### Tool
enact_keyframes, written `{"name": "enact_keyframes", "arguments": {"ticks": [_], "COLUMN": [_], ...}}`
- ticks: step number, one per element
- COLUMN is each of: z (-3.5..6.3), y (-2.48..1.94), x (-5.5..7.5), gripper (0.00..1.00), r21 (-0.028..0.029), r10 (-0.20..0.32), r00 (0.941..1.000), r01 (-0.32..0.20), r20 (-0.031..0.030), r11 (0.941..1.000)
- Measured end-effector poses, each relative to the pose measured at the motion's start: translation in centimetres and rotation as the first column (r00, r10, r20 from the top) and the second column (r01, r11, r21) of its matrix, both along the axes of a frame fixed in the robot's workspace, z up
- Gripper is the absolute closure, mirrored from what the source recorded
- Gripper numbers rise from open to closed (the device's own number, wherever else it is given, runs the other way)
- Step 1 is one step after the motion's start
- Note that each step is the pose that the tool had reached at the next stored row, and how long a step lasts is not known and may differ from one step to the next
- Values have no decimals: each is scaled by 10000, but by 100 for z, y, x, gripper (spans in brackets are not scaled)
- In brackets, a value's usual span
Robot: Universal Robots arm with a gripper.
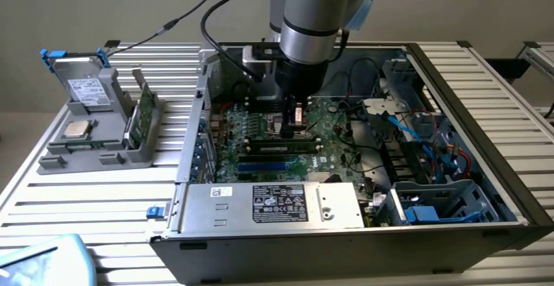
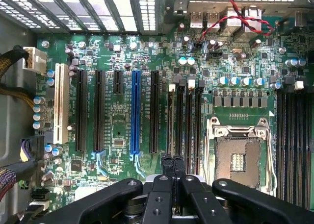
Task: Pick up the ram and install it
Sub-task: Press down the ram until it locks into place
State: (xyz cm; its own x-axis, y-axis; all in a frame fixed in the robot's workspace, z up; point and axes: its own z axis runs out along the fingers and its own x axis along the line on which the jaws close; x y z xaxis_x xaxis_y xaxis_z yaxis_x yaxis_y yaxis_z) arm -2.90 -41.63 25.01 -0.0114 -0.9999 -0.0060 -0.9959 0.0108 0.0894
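Plain beige wall (image 1: 104, 7) behind, from nine o'clock across to three, evenly lit, without windows. Below, a table (image 1: 78, 202) of pale ribbed metal slats, running from the middle down to six o'clock. Dull floor (image 1: 22, 127) at nine o'clock beyond the table's edge. Second slatted frame (image 1: 538, 52) at three o'clock, just apart. Soft, flat light throughout, with faint sheen along the slats.

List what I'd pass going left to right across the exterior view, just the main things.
Grey parts holder with a drive, a green expansion card standing in it, the open computer case, the motherboard, the gripper over it, then blue cables.
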Motion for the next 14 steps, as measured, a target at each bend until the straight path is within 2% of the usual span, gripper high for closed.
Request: {"name": "enact_keyframes", "arguments": {"ticks": [4, 7, 14], "z": [0, 0, -1], "y": [0, 0, 0], "x": [0, 0, 0], "gripper": [89, 89, 89], "r21": [1, 1, 0], "r10": [-557, -979, -1963], "r00": [9984, 9952, 9805], "r01": [557, 979, 1963], "r20": [2, 2, 3], "r11": [9984, 9952, 9805]}}
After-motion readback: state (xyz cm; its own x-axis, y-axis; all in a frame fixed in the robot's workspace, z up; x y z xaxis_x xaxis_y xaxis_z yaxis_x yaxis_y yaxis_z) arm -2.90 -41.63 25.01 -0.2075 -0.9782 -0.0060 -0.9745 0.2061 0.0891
